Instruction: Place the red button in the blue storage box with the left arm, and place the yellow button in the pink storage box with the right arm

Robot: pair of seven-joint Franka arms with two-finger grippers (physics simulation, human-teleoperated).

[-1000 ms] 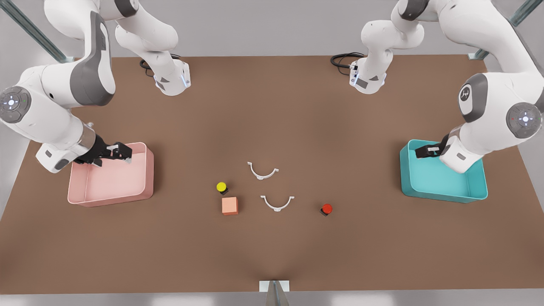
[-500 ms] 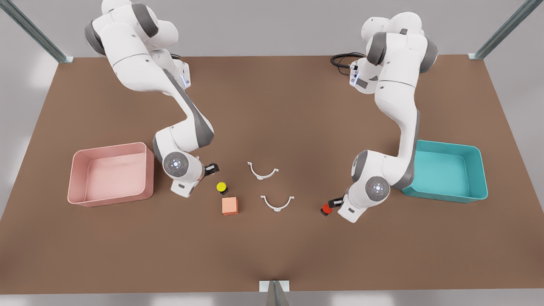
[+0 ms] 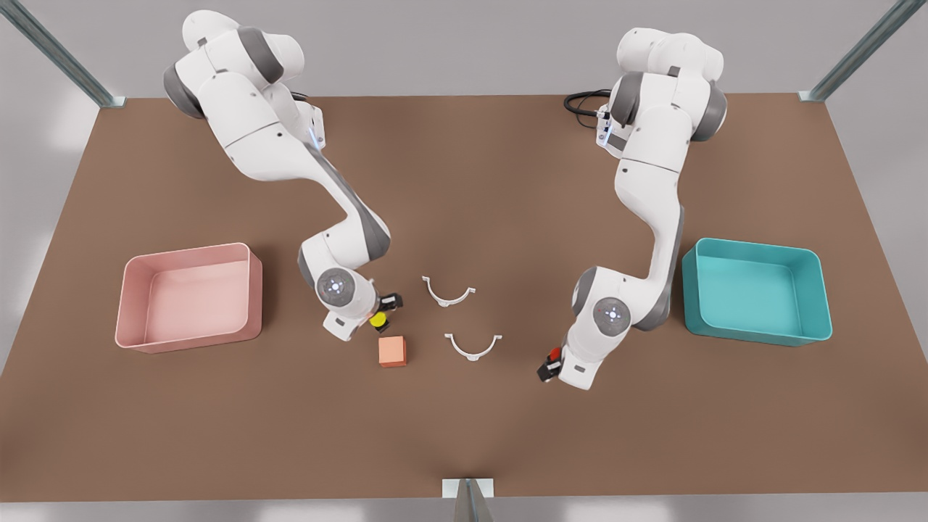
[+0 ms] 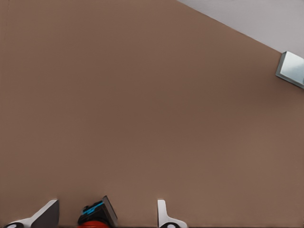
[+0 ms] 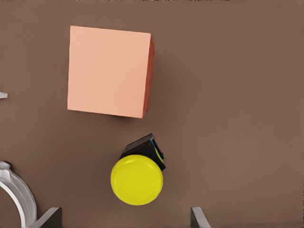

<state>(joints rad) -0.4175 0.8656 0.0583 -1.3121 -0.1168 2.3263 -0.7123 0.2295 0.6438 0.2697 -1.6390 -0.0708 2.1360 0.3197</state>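
Yellow button lies on the table beside the orange cube, just ahead of the open right gripper fingers. Red button sits off-centre between the open left gripper fingers; centre before closing. Neither is gripped.

Brown table: boxes, buttons, cube, seemingly clips.
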